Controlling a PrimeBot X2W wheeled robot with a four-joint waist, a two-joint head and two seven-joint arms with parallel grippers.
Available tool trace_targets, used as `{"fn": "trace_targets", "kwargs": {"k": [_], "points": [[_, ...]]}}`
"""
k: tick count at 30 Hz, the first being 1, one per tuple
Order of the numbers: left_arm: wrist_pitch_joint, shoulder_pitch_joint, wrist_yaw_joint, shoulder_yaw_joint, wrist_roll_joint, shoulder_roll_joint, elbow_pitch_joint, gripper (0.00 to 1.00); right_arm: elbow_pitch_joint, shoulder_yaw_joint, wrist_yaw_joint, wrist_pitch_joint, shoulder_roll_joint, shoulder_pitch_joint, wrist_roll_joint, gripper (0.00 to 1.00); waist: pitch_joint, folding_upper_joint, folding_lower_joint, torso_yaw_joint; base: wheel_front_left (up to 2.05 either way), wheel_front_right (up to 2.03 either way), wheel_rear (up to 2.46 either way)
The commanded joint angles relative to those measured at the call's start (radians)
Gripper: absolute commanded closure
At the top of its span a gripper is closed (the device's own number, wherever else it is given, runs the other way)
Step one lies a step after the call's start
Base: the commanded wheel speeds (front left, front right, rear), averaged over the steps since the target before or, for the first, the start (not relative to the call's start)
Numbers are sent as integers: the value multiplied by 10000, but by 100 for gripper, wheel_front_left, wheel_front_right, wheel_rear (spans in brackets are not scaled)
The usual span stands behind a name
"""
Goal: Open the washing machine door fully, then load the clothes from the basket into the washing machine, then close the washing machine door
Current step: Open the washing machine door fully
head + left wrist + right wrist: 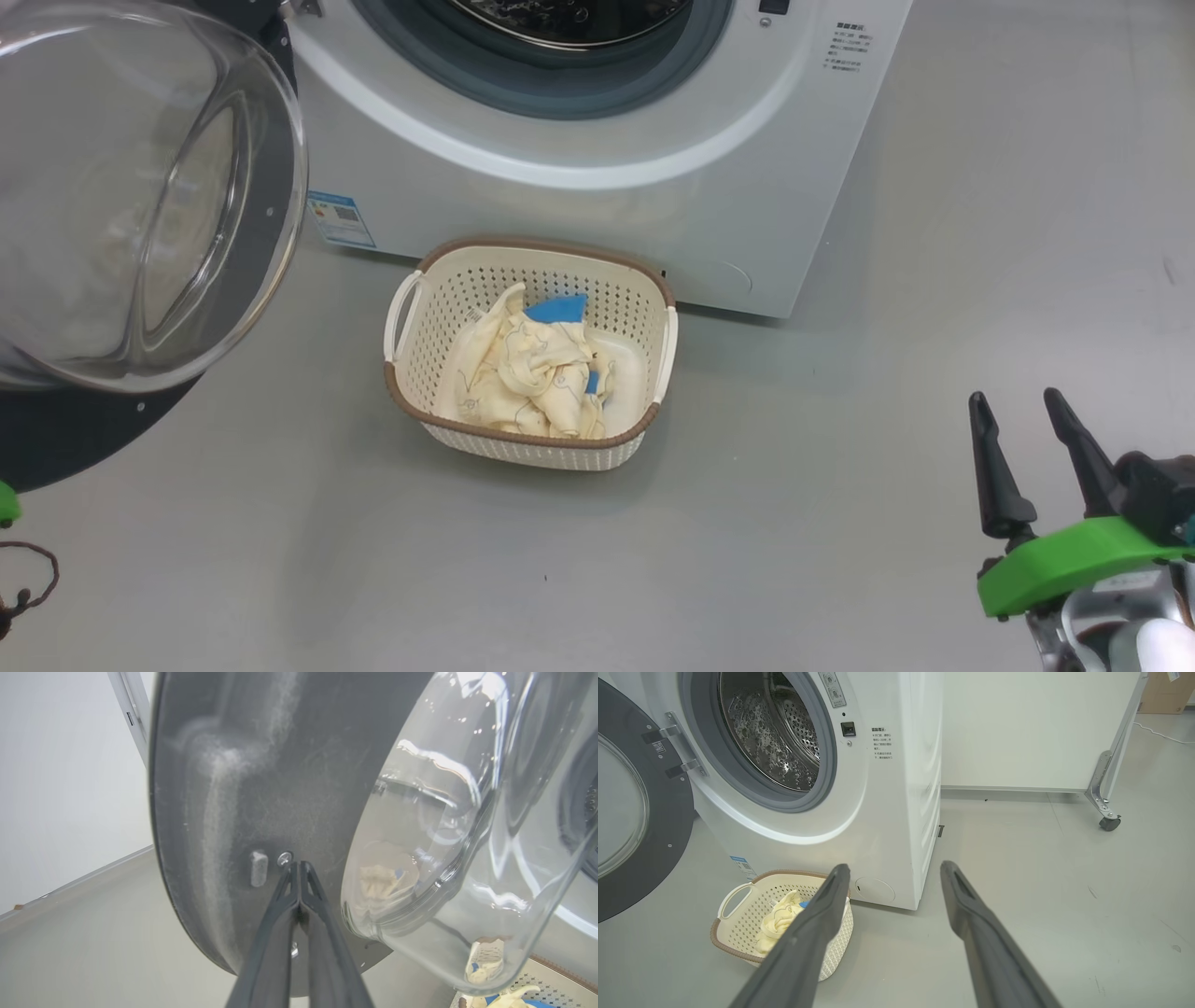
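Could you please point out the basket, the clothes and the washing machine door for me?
basket [546, 245], head view, far side of its brown rim.
clothes [527, 373], head view, middle of the cream heap.
washing machine door [140, 215], head view, its clear glass bowl.

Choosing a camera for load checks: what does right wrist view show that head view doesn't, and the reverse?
Right wrist view: the drum's perforated inside, a wheeled stand leg, a white wall panel.
Head view: a green bracket at lower right, a brown cord loop.
Both: the washing machine, its open door, the basket holding the clothes, and the open right gripper.
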Motion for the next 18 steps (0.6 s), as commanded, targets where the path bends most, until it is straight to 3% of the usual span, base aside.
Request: {"fn": "trace_targets", "kwargs": {"k": [1, 18], "points": [[-71, -566, 1067, 407, -7, 775, -135, 100, -402, 198, 35, 11, -91, -436, -14, 0, -6, 0, 0, -8, 0, 0, 0], [-659, -1405, 420, 309, 29, 766, 1154, 100, -551, 204, 35, 76, -91, -468, 160, 0, 74, 0, 0, 1, 0, 0, 0]]}}
